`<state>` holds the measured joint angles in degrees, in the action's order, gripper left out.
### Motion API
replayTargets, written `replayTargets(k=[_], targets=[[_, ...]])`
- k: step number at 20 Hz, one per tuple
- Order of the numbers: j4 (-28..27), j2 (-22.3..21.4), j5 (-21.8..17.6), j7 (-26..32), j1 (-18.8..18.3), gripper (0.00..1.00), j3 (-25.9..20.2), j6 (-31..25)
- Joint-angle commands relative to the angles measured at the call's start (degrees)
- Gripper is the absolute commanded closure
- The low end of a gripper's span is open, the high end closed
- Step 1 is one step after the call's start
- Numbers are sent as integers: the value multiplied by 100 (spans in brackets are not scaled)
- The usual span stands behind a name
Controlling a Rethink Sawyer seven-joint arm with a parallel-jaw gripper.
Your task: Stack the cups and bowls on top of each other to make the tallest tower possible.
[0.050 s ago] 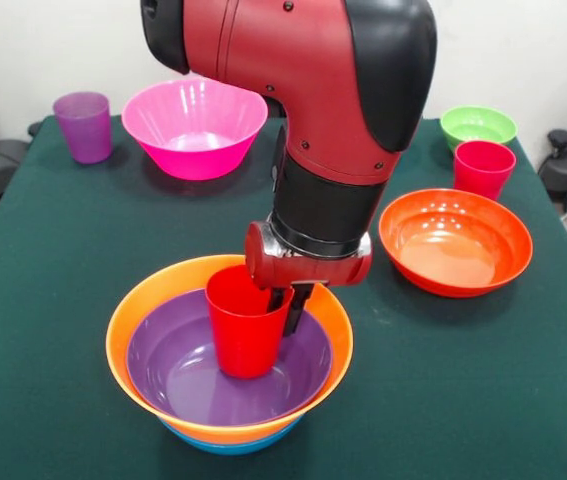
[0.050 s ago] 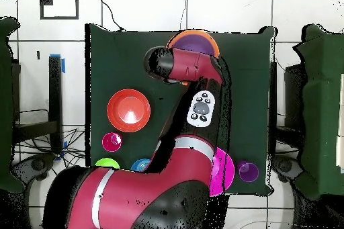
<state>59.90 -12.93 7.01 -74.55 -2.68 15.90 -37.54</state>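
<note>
Nearest you: tower [image 1: 229,380] at the table's [image 1: 483,400] front edge, purple bowl [image 1: 188,375] in orange [image 1: 128,325] over a blue one [image 1: 225,445] mostly hidden | red cup [image 1: 243,320] upright in the purple bowl | gripper [image 1: 291,305] pinches its rim, one finger inside | arm [image 1: 303,90] drops vertically, hiding your overhead view of the cup | no legible writing
</note>
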Motion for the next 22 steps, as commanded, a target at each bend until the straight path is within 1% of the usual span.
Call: replayTargets(k=[1,2,3,5,13,21,22], targets=[[-234,198,-493,333,-121,100,-713,-307],[-231,194,-501,358,-132,100,-721,-305],[-382,241,-483,354,-107,100,-711,-416],[-395,224,-483,387,-110,100,-736,-428],[-272,117,-550,591,-218,100,-784,-398],[-336,233,-556,466,-241,100,-781,-286],[-270,205,-552,424,-241,100,-774,-251]])
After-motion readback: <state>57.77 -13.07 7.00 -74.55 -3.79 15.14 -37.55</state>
